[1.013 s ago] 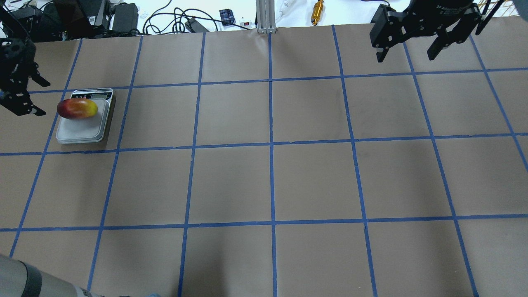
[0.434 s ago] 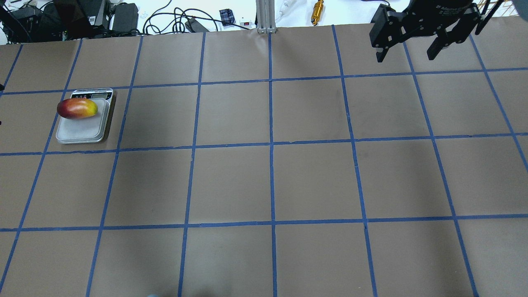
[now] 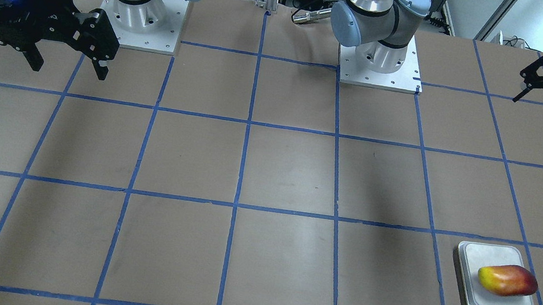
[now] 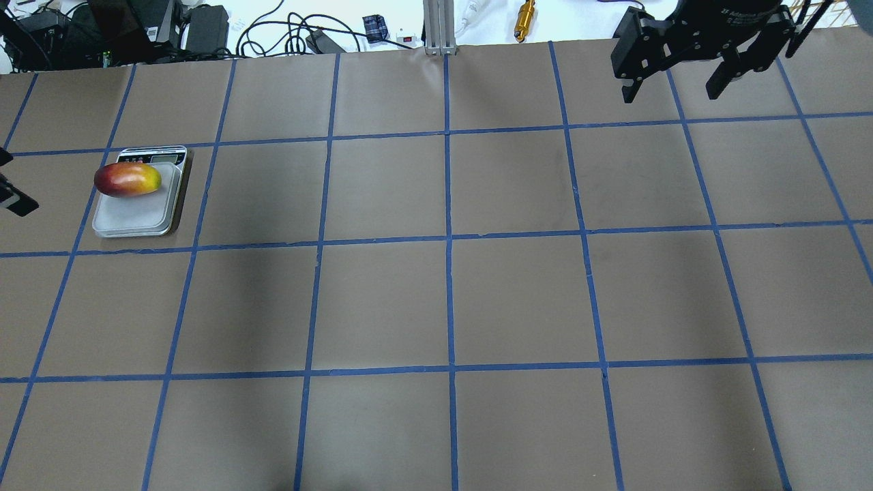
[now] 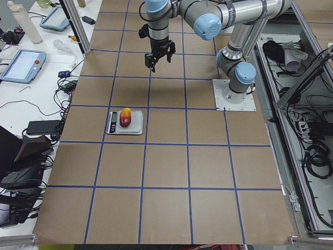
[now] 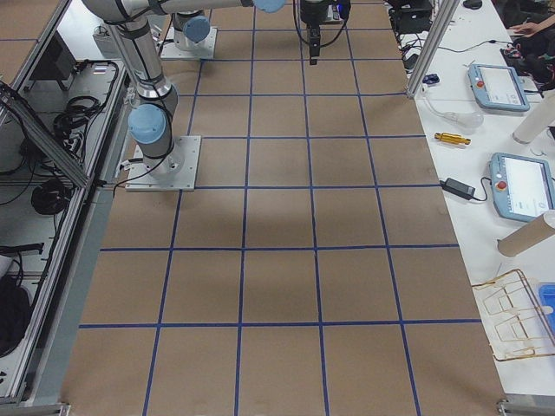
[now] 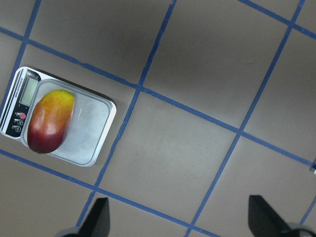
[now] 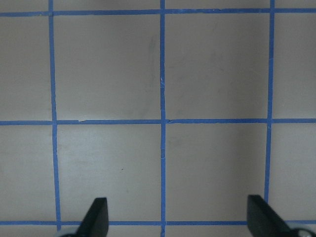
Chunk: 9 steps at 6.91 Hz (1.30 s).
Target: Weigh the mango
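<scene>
The mango (image 4: 127, 179), yellow at one end and red at the other, lies on its side on the silver scale (image 4: 133, 217), at the end by the display. It also shows in the front view (image 3: 507, 279), the left side view (image 5: 125, 117) and the left wrist view (image 7: 51, 120). My left gripper (image 3: 541, 118) is open and empty, held high and well clear of the scale (image 3: 488, 256). Only a finger (image 4: 15, 198) shows at the overhead view's left edge. My right gripper (image 4: 670, 94) is open and empty, high over the far right of the table.
The table is brown paper with a blue tape grid. The two arm bases (image 3: 141, 25) (image 3: 380, 62) stand at the robot's edge. An aluminium post (image 4: 436, 27), a brass cylinder (image 4: 524, 19) and cables with electronics (image 4: 170, 27) lie beyond the far edge.
My left gripper has pulled away from the scale to the left, out of the overhead view and then just back to its edge. The mango, scale and right gripper have not moved.
</scene>
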{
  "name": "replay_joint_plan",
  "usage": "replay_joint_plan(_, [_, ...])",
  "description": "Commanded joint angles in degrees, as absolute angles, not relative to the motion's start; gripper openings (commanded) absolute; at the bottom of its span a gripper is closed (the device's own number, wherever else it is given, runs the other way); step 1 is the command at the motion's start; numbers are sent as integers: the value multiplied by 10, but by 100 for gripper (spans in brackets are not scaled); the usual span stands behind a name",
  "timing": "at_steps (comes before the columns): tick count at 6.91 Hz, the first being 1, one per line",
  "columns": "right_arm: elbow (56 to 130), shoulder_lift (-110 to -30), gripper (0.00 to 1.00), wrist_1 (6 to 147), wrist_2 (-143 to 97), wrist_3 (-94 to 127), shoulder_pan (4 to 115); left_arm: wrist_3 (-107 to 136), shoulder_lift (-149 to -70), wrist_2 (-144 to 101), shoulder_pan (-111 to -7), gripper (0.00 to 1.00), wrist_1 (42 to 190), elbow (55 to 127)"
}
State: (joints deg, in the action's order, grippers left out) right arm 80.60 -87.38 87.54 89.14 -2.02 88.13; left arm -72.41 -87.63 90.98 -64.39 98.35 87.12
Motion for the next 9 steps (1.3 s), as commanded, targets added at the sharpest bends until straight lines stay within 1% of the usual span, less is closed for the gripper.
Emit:
replay_joint_plan(1, [806,-875,100,875,891,-20,882,-497,-879,910,-762,100,989,872])
replay_joint_plan(3, [806,-875,100,875,891,-20,882,-248,-888,911,-871,100,980,872])
replay_joint_plan(5, [806,-874,100,875,891,-20,882,-73,-894,909,-925,100,974,873])
replay_joint_plan(6, [806,-874,100,875,891,-20,882,-33,-896,909,-928,100,918,872])
replay_joint_plan(7, [806,-874,100,875,891,-20,882,-23,-902,904,-928,100,897,867])
replay_joint_plan(9, [806,-874,100,875,892,-20,882,-22,-904,905,-926,100,896,865])
